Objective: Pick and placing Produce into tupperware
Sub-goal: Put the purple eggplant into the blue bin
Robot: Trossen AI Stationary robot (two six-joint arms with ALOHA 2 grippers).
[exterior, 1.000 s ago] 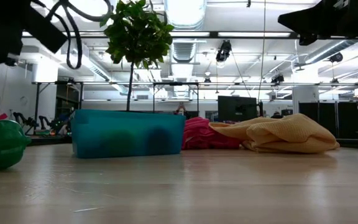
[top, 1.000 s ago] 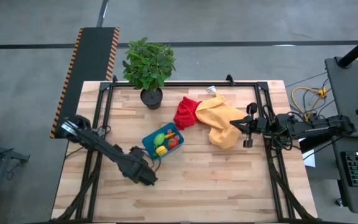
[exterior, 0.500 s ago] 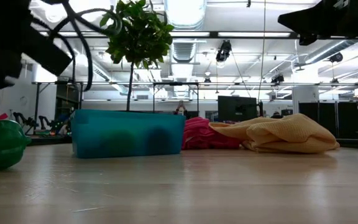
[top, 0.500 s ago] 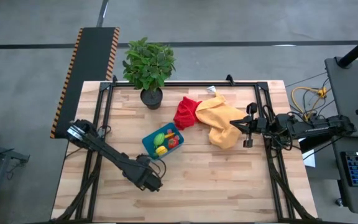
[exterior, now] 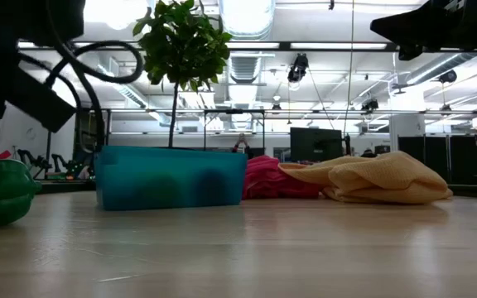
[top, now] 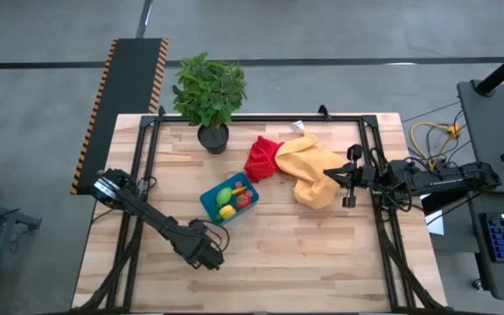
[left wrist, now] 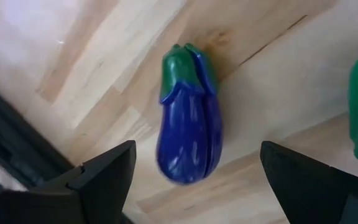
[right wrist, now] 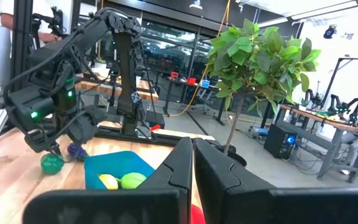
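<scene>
A purple toy eggplant [left wrist: 190,134] with a green cap lies on its side on the wood. My left gripper [left wrist: 195,163] is open above it, one finger on each side, touching nothing; in the high view it hovers near the table's near-left part [top: 201,252]. A green toy pepper [exterior: 2,192] sits on the table beside the eggplant. The teal-blue tupperware [top: 229,198] stands on the table and holds yellow, green and red toy pieces. My right gripper [top: 344,185] is shut and waits at the right side, next to the yellow cloth.
A potted plant [top: 210,94] stands at the far edge behind the tupperware. A red cloth [top: 263,158] and a yellow cloth [top: 312,172] lie bunched together right of the tupperware. Bare wood stretches across the near half of the table [top: 322,254].
My left gripper has moved a little toward the table's near edge and come lower over the eggplant; in the low view its arm now reaches farther down at the left. The produce, the tupperware and my right arm have kept still.
</scene>
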